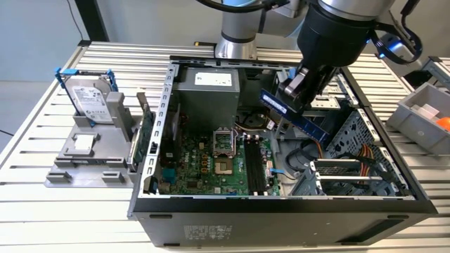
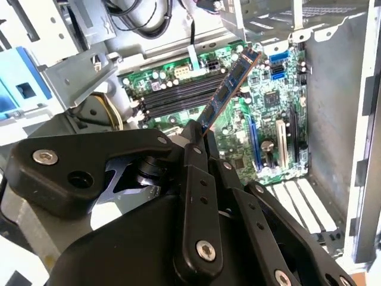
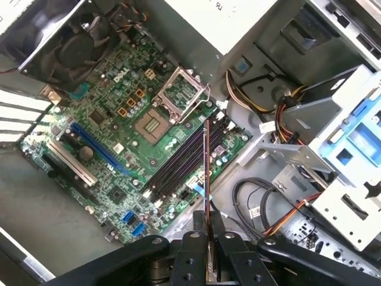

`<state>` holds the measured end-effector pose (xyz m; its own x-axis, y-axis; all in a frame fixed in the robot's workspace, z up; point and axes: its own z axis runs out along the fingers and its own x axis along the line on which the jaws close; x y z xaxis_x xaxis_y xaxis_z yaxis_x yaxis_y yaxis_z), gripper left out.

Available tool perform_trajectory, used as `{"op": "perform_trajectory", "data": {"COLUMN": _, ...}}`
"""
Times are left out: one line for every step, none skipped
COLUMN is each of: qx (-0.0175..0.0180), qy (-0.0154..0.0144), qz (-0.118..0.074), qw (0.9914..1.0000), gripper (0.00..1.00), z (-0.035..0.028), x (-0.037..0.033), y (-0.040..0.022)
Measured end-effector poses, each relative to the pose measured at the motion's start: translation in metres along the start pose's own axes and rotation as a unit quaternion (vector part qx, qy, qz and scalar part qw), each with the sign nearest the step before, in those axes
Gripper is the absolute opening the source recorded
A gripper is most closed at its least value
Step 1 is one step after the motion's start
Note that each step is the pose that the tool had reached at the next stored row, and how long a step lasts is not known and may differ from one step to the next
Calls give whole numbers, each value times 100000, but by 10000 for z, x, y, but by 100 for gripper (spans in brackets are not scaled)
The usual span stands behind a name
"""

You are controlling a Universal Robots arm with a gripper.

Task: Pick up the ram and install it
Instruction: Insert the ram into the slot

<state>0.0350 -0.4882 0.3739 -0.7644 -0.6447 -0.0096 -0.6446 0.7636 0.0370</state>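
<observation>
My gripper [image 1: 298, 93] is shut on the ram [image 1: 295, 115], a long bluish-dark stick. It hangs tilted above the open computer case [image 1: 281, 203], toward the exterior view's right of the motherboard. The second wrist view shows the ram [image 2: 230, 88] sticking out from my gripper [image 2: 199, 140] over the green motherboard [image 2: 262, 101]. The first wrist view catches the ram [image 3: 206, 179] edge-on, leaving my gripper [image 3: 208, 238] and lying across the dark memory slots [image 3: 178, 162] below it. Those memory slots [image 1: 254, 168] are some way under the stick, which touches nothing.
A silver hard drive in a blue frame [image 1: 91, 100] stands on a grey fixture [image 1: 88, 163] at the exterior view's left. A green card [image 1: 144, 138] leans beside the case. The power supply [image 1: 207, 92], drive cage [image 1: 359, 158] and cables crowd the case. A grey bin [image 1: 422, 113] sits at the right.
</observation>
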Motion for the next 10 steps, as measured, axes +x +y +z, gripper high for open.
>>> {"op": "perform_trajectory", "data": {"qx": 3, "qy": -21, "qz": 550, "qw": 99998, "gripper": 0, "z": 0, "x": 0, "y": 0}}
{"op": "perform_trajectory", "data": {"qx": 9, "qy": -41, "qz": 1083, "qw": 99994, "gripper": 0, "z": 0, "x": 0, "y": 0}}
{"op": "perform_trajectory", "data": {"qx": 12, "qy": -62, "qz": 1588, "qw": 99987, "gripper": 0, "z": 1, "x": 0, "y": 0}}
{"op": "perform_trajectory", "data": {"qx": 18, "qy": -80, "qz": 2077, "qw": 99978, "gripper": 0, "z": 1, "x": 0, "y": 0}}
{"op": "perform_trajectory", "data": {"qx": 23, "qy": -98, "qz": 2601, "qw": 99966, "gripper": 0, "z": 1, "x": 0, "y": 0}}
{"op": "perform_trajectory", "data": {"qx": 27, "qy": -117, "qz": 3086, "qw": 99952, "gripper": 0, "z": 1, "x": 0, "y": 0}}
{"op": "perform_trajectory", "data": {"qx": 33, "qy": -137, "qz": 3641, "qw": 99934, "gripper": 0, "z": 2, "x": 0, "y": 0}}
{"op": "perform_trajectory", "data": {"qx": 38, "qy": -157, "qz": 4160, "qw": 99913, "gripper": 0, "z": 2, "x": 0, "y": 0}}
{"op": "perform_trajectory", "data": {"qx": 44, "qy": -173, "qz": 4651, "qw": 99892, "gripper": 0, "z": 2, "x": 0, "y": 0}}
{"op": "perform_trajectory", "data": {"qx": 48, "qy": -191, "qz": 5141, "qw": 99868, "gripper": 0, "z": 2, "x": 0, "y": 0}}
